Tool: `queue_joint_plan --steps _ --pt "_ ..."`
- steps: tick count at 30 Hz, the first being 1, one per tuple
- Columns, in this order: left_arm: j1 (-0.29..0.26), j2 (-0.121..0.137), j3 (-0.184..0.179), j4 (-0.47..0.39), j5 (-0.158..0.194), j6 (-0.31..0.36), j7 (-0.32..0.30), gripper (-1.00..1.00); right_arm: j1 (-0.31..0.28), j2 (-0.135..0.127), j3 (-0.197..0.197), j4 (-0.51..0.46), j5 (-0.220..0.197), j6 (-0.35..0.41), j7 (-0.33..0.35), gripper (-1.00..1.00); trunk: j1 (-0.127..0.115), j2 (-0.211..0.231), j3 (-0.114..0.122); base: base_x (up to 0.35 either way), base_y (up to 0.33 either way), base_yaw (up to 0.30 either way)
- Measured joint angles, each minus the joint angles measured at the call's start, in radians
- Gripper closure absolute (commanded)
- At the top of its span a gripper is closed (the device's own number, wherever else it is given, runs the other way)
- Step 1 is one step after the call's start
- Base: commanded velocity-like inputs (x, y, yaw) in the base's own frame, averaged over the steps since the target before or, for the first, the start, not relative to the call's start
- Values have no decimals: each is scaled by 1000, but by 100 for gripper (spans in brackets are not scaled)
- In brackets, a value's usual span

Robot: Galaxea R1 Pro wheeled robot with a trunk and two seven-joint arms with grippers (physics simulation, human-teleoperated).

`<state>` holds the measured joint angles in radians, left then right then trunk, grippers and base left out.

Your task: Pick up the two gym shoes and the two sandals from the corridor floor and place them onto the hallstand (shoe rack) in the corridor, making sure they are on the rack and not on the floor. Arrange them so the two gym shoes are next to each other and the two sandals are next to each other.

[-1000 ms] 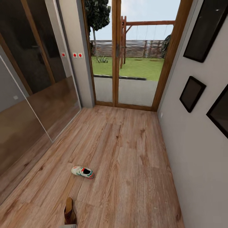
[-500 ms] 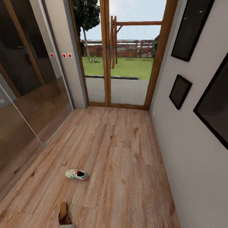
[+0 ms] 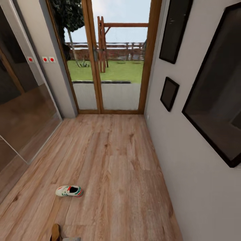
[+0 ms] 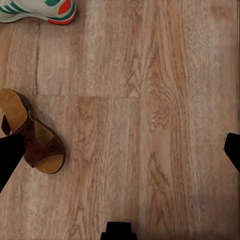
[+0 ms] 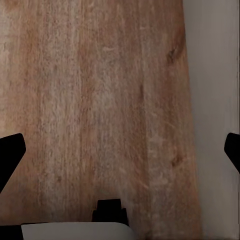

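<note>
Gym shoe (image 3: 69,191): one cream-white sneaker with green stripes and red-orange heel tab, lying on its sole on the corridor floor (image 3: 113,160), toward the mirrored-wardrobe side; also seen at the edge of the left wrist view (image 4: 37,11).
Sandal (image 4: 33,135): one dark-brown slip-on with tan insole, flat on the floor, near the gym shoe but apart from it; only its tip showed at the head view's lower edge (image 3: 55,232).
Left hand (image 4: 120,157): released, fingers spread wide above bare planks, grasping nothing; one dark fingertip overlapped the sandal's strap in view.
Right hand (image 5: 120,155): released, fingers wide apart over the floor beside the grey wall (image 5: 212,100), empty.
Glazed door (image 3: 107,60): wood-framed, at the corridor's far end, garden beyond.
Picture frames (image 3: 169,93): dark, hung on the right-hand wall.
</note>
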<state>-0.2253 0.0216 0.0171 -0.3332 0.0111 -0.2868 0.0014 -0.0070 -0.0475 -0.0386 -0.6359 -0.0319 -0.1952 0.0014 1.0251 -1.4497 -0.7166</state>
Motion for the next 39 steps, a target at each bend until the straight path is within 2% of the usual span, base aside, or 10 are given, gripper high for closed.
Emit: queue_joint_plan --steps 8,26,39 --pt "0 0 1 0 0 0 0 -100 0 0 0 1 0 -1 0 -100 0 0 0 0 0 -144" --pt "1 5 2 -2 0 -1 0 -100 0 0 2 4 0 -1 0 -100 0 0 0 160 0 -5" --pt "1 5 1 -4 0 -1 0 -100 0 0 3 5 0 -1 0 -100 0 0 0 63 -11 0"
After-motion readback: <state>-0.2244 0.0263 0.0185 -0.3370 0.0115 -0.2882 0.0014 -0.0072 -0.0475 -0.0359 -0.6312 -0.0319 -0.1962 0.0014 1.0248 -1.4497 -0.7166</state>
